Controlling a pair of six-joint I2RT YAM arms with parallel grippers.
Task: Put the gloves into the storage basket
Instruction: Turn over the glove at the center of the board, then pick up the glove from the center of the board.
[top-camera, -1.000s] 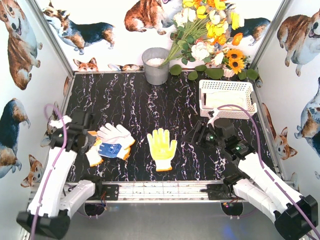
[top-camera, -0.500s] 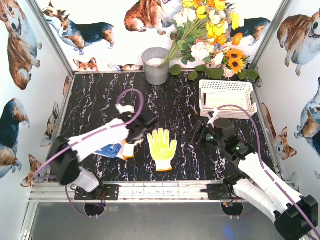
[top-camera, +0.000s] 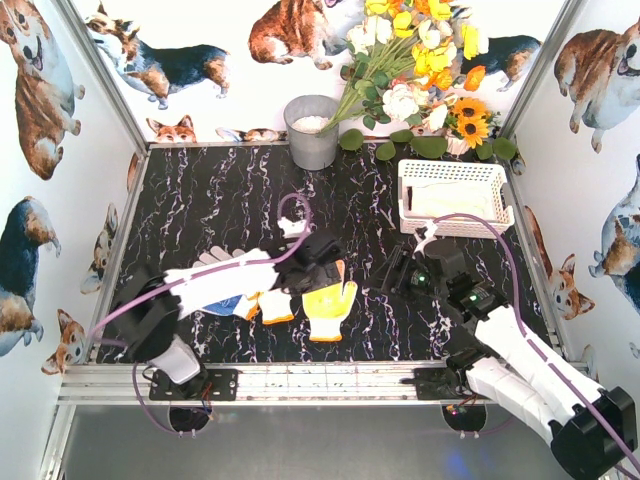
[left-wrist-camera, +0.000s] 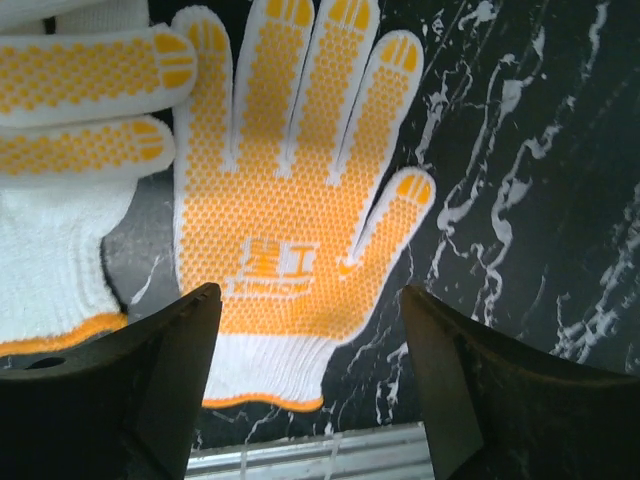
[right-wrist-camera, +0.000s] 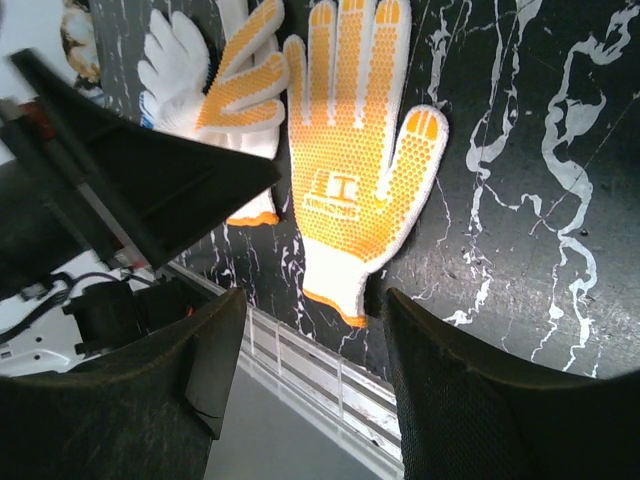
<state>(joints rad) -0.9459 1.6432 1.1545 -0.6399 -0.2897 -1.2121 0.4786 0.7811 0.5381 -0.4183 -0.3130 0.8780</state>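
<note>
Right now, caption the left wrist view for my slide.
Open left claw above a flat, yellow-dotted white knit glove.

The left arm (top-camera: 215, 285) is stretched out long, running from its base at the near-left corner in toward the middle, white forearm low and close to level. The left gripper (top-camera: 325, 268) tips downward, dark fingers (left-wrist-camera: 165, 350) spread wide apart. On the other side, the right arm (top-camera: 510, 345) climbs from the near-right corner and angles forward and left. The right gripper (top-camera: 400, 268) is tilted down too, its jaws parted a little less wide.
</note>
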